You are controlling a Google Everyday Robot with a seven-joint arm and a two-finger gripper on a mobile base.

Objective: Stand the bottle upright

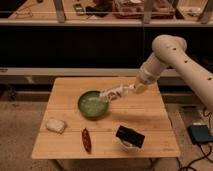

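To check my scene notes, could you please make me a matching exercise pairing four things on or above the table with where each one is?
Things:
1. bottle
2. green bowl
3. whitish packet
4. red pepper-shaped thing

Places:
A. near the left edge of the table
B. near the front edge, right of the packet
C. around the middle of the table
D. lying sideways in the gripper, by the bowl's right rim

Pairs: 1-D, 2-C, 3-A, 4-B

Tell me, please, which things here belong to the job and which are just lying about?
Job: bottle, gripped sideways by the hand, just right of the green bowl; the green bowl too.
Lying about: whitish packet, dark red pepper-shaped thing, black slab, table.
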